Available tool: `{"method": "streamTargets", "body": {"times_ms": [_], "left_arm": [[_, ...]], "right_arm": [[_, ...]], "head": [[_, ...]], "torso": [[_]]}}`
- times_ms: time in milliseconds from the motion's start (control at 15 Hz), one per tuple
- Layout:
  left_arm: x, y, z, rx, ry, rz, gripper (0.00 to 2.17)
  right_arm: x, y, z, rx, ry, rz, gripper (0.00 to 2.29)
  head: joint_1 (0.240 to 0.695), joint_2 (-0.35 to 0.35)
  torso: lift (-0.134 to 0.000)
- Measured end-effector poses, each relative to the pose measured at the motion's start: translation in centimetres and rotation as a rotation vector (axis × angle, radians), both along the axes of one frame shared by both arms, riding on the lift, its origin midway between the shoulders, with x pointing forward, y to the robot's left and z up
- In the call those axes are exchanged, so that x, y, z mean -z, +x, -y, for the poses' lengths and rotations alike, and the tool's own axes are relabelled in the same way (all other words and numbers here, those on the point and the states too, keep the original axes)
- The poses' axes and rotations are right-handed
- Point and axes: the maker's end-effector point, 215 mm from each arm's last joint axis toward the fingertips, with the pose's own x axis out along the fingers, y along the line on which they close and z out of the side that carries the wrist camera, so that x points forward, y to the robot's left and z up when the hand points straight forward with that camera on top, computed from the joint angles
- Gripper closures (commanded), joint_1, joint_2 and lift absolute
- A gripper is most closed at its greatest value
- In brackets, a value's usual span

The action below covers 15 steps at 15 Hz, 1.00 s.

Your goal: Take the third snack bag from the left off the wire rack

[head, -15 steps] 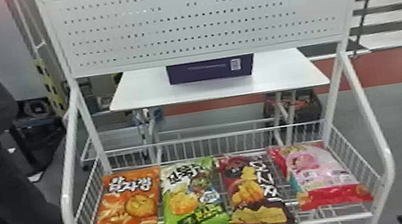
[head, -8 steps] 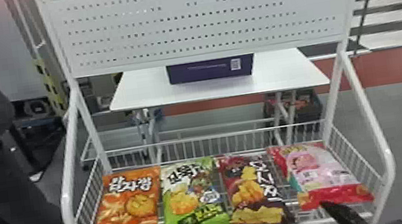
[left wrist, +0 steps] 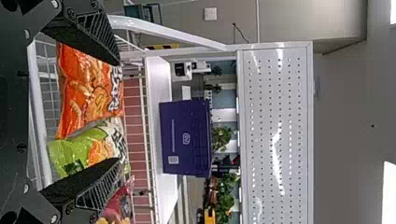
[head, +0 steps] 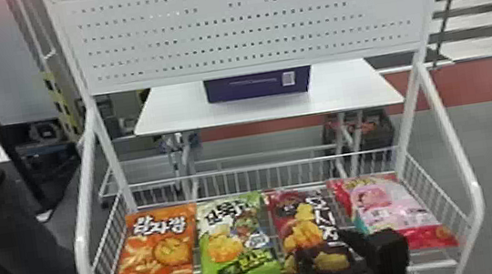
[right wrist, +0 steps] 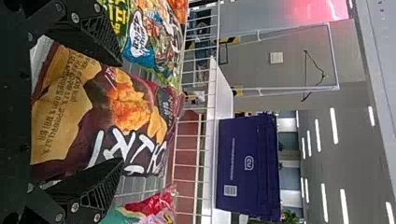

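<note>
While the right gripper (right wrist: 119, 112) hangs open, empty, over the white-lettered third snack bag (head: 305, 222), a green bag (head: 234, 241) and a pink bag (head: 384, 211) flank it.

blue box (head: 258, 84) on a white counter (head: 344, 93) at the back; orange bag (head: 155, 252) beside green bag (head: 235, 244), pink bag (head: 389, 215) farther right.

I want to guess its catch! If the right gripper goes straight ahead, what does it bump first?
Probably the dark red bag, third from the left: the right gripper points at it, open jaws on either side. How near it is, I can't tell.
</note>
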Motion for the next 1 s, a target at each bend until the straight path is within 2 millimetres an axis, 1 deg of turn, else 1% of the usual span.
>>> {"method": "streamTargets", "body": {"times_ms": [133, 200, 267, 333, 400, 533, 800, 1000], "left_arm": [[0.1, 0.0, -0.2, -0.002, 0.003, -0.001, 0.17], [0.2, 0.0, -0.2, -0.003, 0.005, -0.003, 0.17], [0.3, 0.1, -0.3, -0.003, 0.006, -0.006, 0.17], [0.4, 0.1, -0.3, -0.004, 0.007, -0.008, 0.17], [0.4, 0.1, -0.3, -0.004, 0.008, -0.009, 0.17], [0.4, 0.1, -0.3, -0.003, 0.007, -0.009, 0.17], [0.4, 0.1, -0.1, -0.002, 0.005, -0.009, 0.17], [0.4, 0.0, -0.1, -0.001, 0.004, -0.009, 0.17]], "right_arm": [[0.9, 0.9, -0.2, 0.003, -0.003, -0.022, 0.66], [1.3, 1.1, -0.3, 0.003, -0.005, -0.037, 0.81], [1.8, 1.1, -0.3, 0.001, -0.007, -0.055, 1.15], [2.3, 1.0, -0.4, 0.000, -0.012, -0.072, 1.54], [2.7, 0.9, -0.4, -0.001, -0.014, -0.092, 1.74], [2.6, 0.7, -0.5, -0.005, -0.009, -0.106, 1.77], [1.0, 0.4, -1.1, -0.015, 0.006, -0.085, 1.77], [-0.1, -0.3, -0.9, -0.004, 0.014, -0.066, 1.77]], "head": [[0.499, 0.000], [0.499, 0.000], [0.499, 0.000], [0.499, 0.000], [0.499, 0.000], [0.499, 0.000], [0.499, 0.000], [0.499, 0.000]], "torso": [[0.000], [0.000], [0.000], [0.000], [0.000], [0.000], [0.000], [0.000]]}}
